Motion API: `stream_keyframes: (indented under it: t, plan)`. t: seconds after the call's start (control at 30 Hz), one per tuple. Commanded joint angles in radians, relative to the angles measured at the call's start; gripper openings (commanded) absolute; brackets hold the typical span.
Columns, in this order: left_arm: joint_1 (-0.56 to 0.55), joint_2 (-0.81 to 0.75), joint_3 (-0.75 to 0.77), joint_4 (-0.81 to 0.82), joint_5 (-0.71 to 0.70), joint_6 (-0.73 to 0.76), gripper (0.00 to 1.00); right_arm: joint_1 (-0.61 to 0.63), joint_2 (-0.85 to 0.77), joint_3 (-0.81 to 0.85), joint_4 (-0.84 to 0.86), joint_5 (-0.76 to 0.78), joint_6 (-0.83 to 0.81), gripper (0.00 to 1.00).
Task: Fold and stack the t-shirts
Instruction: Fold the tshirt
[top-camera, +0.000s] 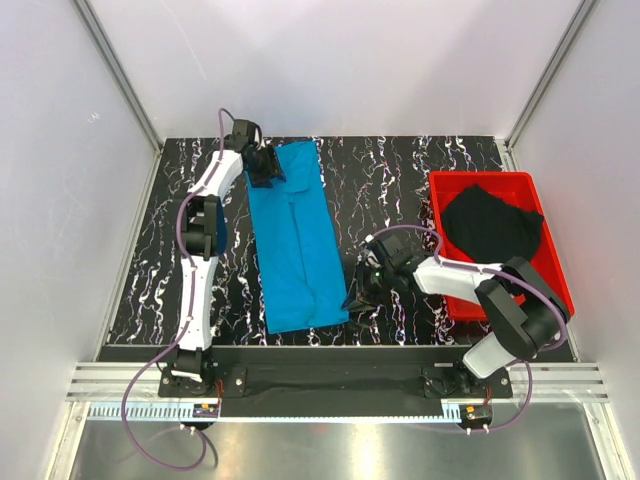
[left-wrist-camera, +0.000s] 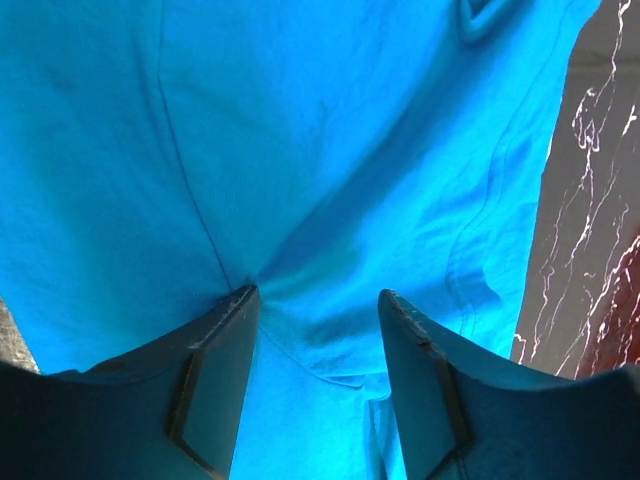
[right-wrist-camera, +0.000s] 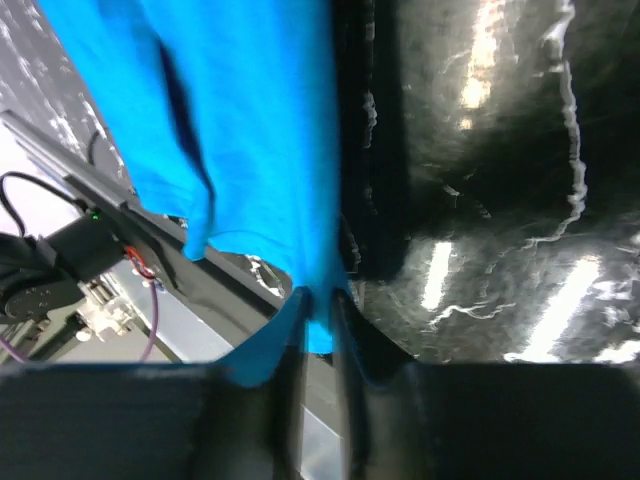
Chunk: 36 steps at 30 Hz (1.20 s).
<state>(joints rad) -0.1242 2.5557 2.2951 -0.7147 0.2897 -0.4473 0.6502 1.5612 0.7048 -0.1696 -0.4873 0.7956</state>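
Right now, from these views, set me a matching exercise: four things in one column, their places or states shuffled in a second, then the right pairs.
Things:
1. blue t-shirt
2. black t-shirt
3. left gripper
4. right gripper

Places or states:
A. fingers closed on a near corner of blue cloth
B. crumpled in the red tray
C. laid out as a long strip on the table
D. fingers apart over the strip's far end

Pairs: 1-C, 2-B, 3-D, 4-A.
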Motion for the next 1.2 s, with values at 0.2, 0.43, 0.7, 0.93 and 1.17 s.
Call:
stream_keyframes:
  t: [0.2, 0.43, 0.7, 0.93, 1.17]
  plan:
    - [0.012, -0.437, -0.215, 0.035, -0.049, 0.019, 0.66, -0.007, 0.038, 0.445, -0.387, 0.344, -0.306, 0.61]
    - [0.011, -0.673, -0.397, -0.006, -0.054, 0.033, 0.69, -0.080, 0.221, 0.797, -0.472, 0.320, -0.412, 0.67]
    - [-0.083, -1.079, -1.134, 0.124, -0.144, -0.051, 0.70, -0.080, 0.203, 0.615, -0.417, 0.101, -0.418, 0.67]
    - [-0.250, -1.386, -1.572, 0.152, -0.241, -0.279, 0.63, -0.034, 0.093, 0.334, -0.361, 0.055, -0.403, 0.67]
    - [-0.457, -1.591, -1.789, 0.115, -0.379, -0.571, 0.64, -0.009, 0.002, 0.081, -0.174, -0.005, -0.257, 0.67]
